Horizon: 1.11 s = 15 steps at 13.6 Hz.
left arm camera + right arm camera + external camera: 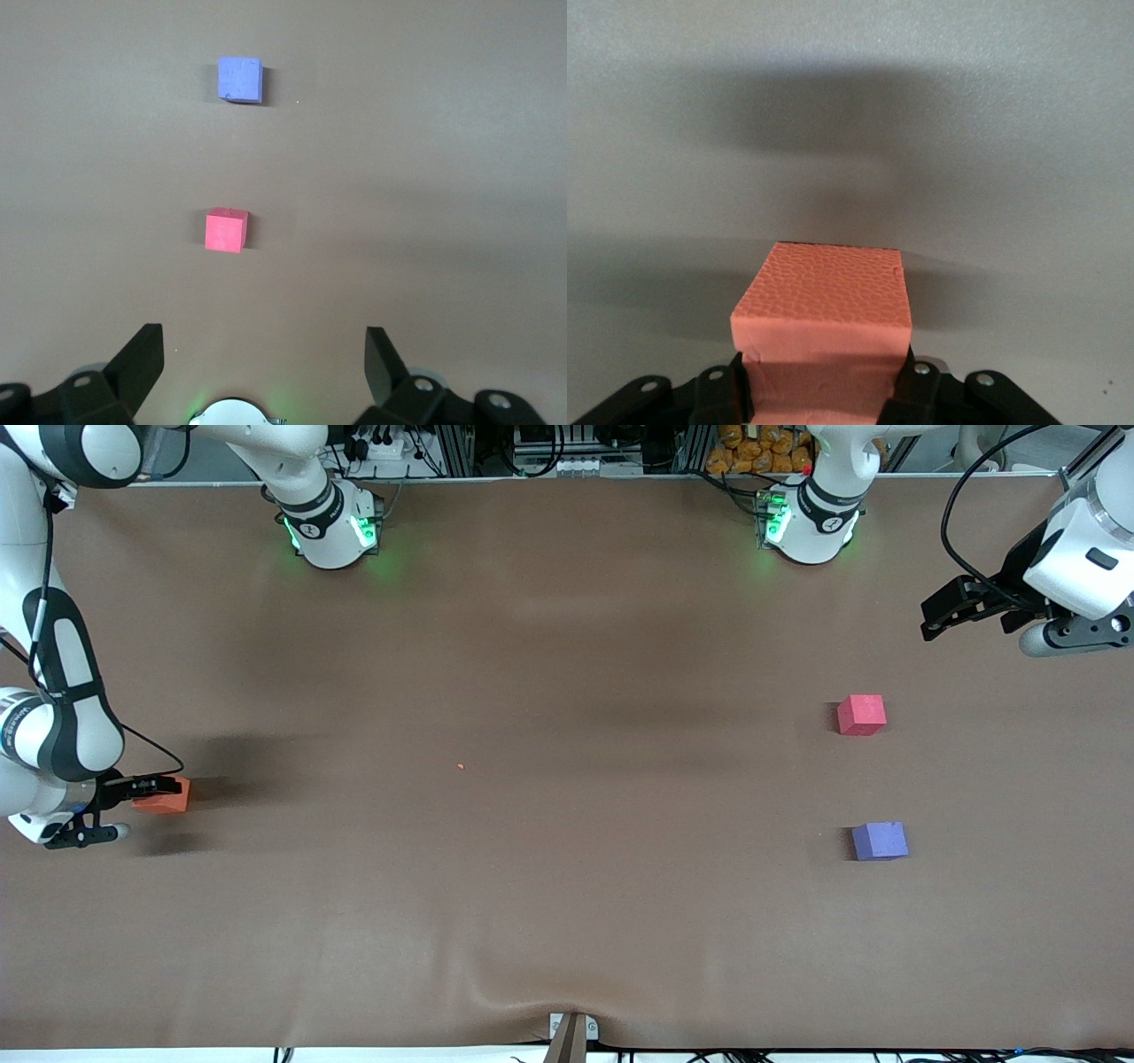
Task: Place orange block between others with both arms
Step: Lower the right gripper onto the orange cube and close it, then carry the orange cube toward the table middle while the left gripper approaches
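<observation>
The orange block [164, 799] lies on the brown table at the right arm's end. My right gripper [168, 790] is down at it, and in the right wrist view its two fingers stand at the sides of the orange block [824, 305]; the right gripper [824, 390] is still closing on it. The others sit at the left arm's end: a red-pink cube [861, 715] [225, 231] and, nearer the front camera, a purple-blue cube [879, 841] [240, 80], with a bare gap between them. My left gripper [928, 622] [263, 343] hangs open and empty over bare table beside the red-pink cube.
The two arm bases [332, 531] [806, 527] stand along the table's back edge. A tiny orange crumb [461, 766] lies mid-table. A small clamp [571, 1032] sits at the front edge, where the brown cover wrinkles.
</observation>
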Each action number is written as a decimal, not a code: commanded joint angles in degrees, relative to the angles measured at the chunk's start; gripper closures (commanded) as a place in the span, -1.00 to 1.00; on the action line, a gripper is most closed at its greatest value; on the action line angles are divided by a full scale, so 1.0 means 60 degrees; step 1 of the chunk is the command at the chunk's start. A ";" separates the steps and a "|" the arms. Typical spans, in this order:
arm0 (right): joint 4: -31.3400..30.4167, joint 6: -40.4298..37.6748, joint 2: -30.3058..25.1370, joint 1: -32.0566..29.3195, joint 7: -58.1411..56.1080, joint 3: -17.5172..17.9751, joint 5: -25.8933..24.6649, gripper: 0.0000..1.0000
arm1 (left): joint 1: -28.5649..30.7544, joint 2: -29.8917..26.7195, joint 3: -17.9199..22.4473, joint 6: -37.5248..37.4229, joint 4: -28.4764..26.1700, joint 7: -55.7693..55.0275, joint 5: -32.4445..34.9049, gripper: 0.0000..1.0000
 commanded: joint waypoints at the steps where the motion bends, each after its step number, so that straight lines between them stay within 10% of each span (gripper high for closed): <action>1: 0.0181 -0.0099 -0.0044 -0.0093 -0.0722 0.0196 -0.0110 1.00 | 0.0043 -0.0117 -0.0031 -0.0172 0.0039 0.0020 -0.0168 -1.00; 7: 0.0795 -0.0390 -0.0279 0.0404 -0.0933 0.1936 -0.0096 1.00 | 0.0087 -0.0132 0.0057 -0.0215 -0.0004 0.0020 -0.0168 -1.00; 15: 0.1046 -0.1124 -0.0264 0.2394 0.3997 0.3623 -0.0096 1.00 | 0.0233 -0.0074 -0.0015 -0.0201 -0.0151 0.0020 -0.0168 -1.00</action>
